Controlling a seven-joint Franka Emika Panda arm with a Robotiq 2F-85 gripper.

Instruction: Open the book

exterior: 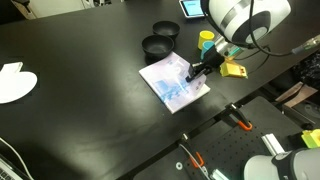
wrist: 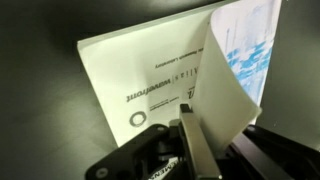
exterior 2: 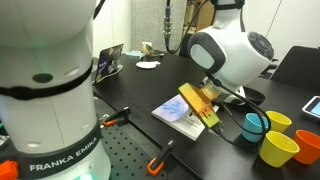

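Note:
The book lies on the black table, pale with a blue blotchy cover; it shows in both exterior views. My gripper is at its right edge, low over it. In the wrist view the cover stands lifted and curved, its lower edge running between my fingers. The white title page with printed text lies bare underneath. The gripper is partly open around the cover; the far fingertip is hidden behind the sheet.
Two black bowls stand just behind the book, with a small blue-screen tablet farther back. Coloured cups stand near the gripper. A flat white shape lies far off. Orange-handled clamps sit at the table edge.

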